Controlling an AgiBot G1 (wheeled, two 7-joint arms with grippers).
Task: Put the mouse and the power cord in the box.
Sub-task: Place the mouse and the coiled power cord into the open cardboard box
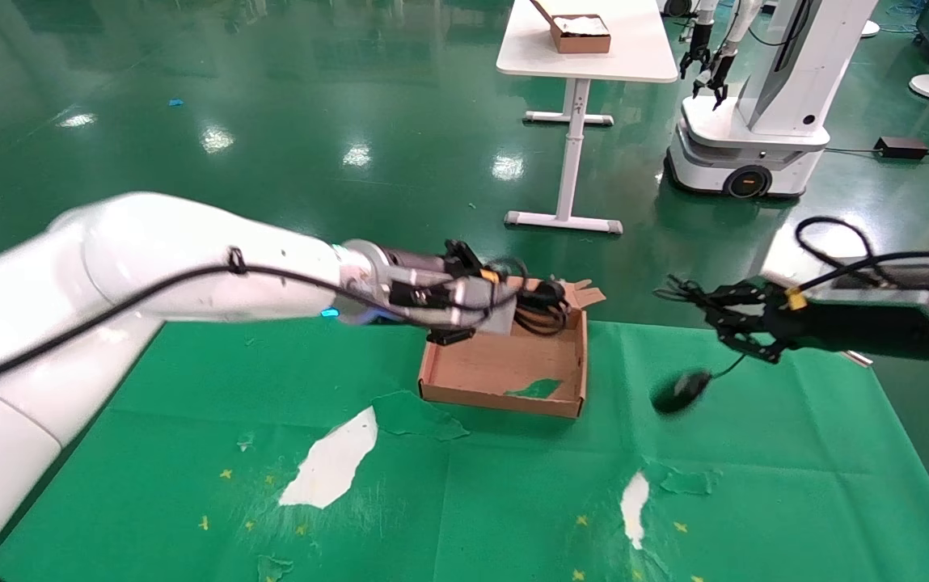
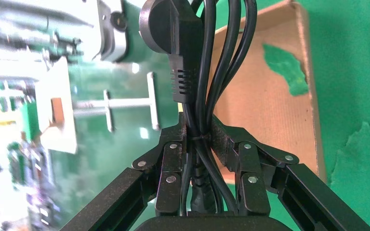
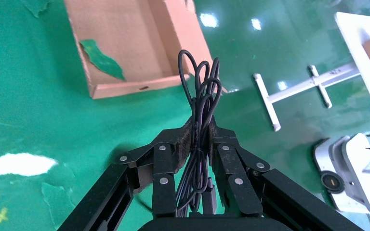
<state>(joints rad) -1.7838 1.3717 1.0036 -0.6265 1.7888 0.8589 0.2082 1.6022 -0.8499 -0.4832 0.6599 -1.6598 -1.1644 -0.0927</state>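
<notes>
The brown cardboard box [image 1: 487,365] lies on the green mat, a green scrap [image 1: 537,390] stuck to its floor. My left gripper [image 1: 522,305] hovers over the box's far end, shut on the coiled power cord [image 1: 546,315]. In the left wrist view the cord [image 2: 207,86] is pinched between the pads [image 2: 220,139], its chunky plug [image 2: 171,43] sticking out past them. To the right of the box, my right gripper [image 1: 698,305] is shut on the mouse's bundled thin cable [image 3: 201,98]. The black mouse [image 1: 679,392] dangles below it, just above the mat.
Torn patches in the green mat [image 1: 189,453] show white at the front left [image 1: 333,462] and front right [image 1: 634,505]. Beyond the mat stand a white table [image 1: 585,56] with a small brown box [image 1: 581,34] and another robot [image 1: 755,121].
</notes>
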